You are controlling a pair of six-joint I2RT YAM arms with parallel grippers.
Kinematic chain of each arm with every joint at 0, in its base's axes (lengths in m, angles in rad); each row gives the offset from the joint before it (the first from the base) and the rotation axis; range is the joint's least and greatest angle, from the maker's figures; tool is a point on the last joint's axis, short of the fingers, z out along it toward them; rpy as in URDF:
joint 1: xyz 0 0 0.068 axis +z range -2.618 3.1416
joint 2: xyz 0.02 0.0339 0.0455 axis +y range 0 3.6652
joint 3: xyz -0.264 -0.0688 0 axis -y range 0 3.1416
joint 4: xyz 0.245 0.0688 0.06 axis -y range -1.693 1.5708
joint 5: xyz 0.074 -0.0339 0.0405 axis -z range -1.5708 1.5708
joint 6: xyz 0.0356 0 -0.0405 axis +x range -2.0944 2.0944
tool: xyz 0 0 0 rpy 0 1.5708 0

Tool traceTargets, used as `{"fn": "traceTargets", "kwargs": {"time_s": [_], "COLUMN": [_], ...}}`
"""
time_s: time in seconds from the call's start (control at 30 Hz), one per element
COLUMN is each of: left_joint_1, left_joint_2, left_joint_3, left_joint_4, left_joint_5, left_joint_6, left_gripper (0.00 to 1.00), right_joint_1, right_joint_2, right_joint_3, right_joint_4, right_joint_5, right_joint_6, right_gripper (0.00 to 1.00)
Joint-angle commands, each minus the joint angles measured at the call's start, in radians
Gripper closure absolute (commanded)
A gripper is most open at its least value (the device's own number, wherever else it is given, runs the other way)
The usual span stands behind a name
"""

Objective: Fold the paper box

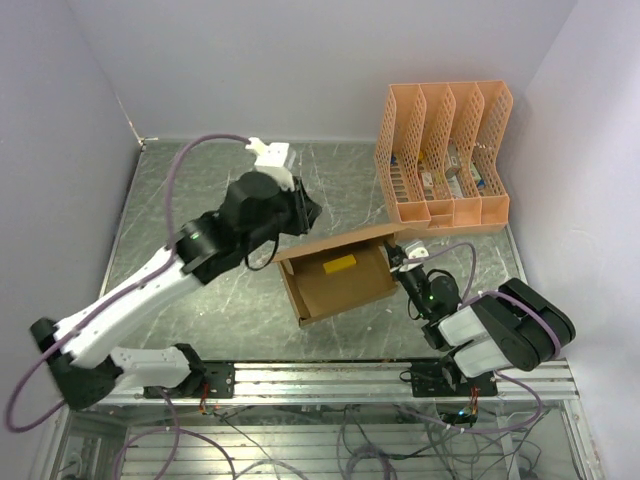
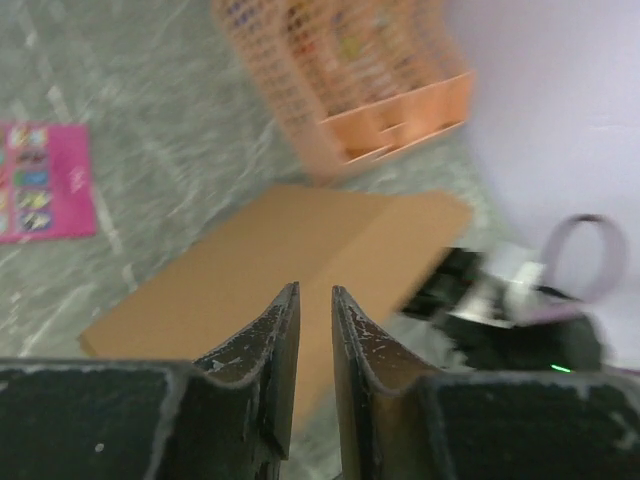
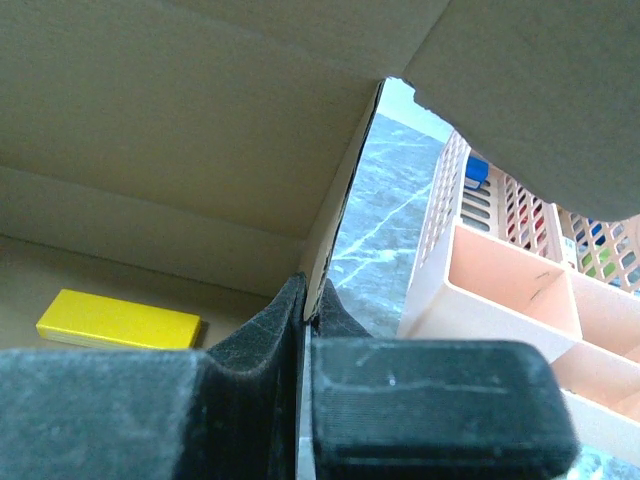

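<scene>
Paper box sits mid-table with its back flap half raised, my right gripper clamped on its side wall, my left gripper hanging above, jaws a sliver apart and, through blur, seemingly empty; next I'd press that flap down.

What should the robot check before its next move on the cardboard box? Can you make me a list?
1. Right claw pinching the paper box side wall: ok, shut on the cardboard.
2. Left claw empty: ok, jaws slightly apart, nothing between.
3. Left claw touching the raised lid flap: no, it hangs above.
4. Yellow block fully inside the box: ok.
5. Room between the flap and the orange organizer: cannot tell, they look close.
</scene>
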Motion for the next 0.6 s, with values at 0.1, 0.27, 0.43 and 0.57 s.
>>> {"fn": "traceTargets", "kwargs": {"time_s": [0.1,0.27,0.43,0.57], "left_joint_1": [0.115,0.116,0.131,0.137], "left_joint_2": [0.227,0.308,0.296,0.319], "left_joint_3": [-0.008,-0.060,-0.152,-0.179], "left_joint_4": [-0.098,-0.102,-0.047,-0.057], "left_joint_5": [0.269,0.360,0.395,0.422], "left_joint_6": [0.047,0.050,0.035,0.042], "left_gripper": [0.73,0.75,0.75,0.75], "right_joint_1": [-0.011,-0.013,-0.025,-0.032], "right_joint_2": [-0.017,-0.067,-0.190,-0.253], "right_joint_3": [-0.034,-0.062,-0.081,-0.122], "right_joint_4": [0.178,0.150,0.018,-0.014], "right_joint_5": [-0.066,-0.110,-0.158,-0.187], "right_joint_6": [-0.042,-0.089,-0.147,-0.209], "right_gripper": [1.00,0.92,0.64,0.50]}}
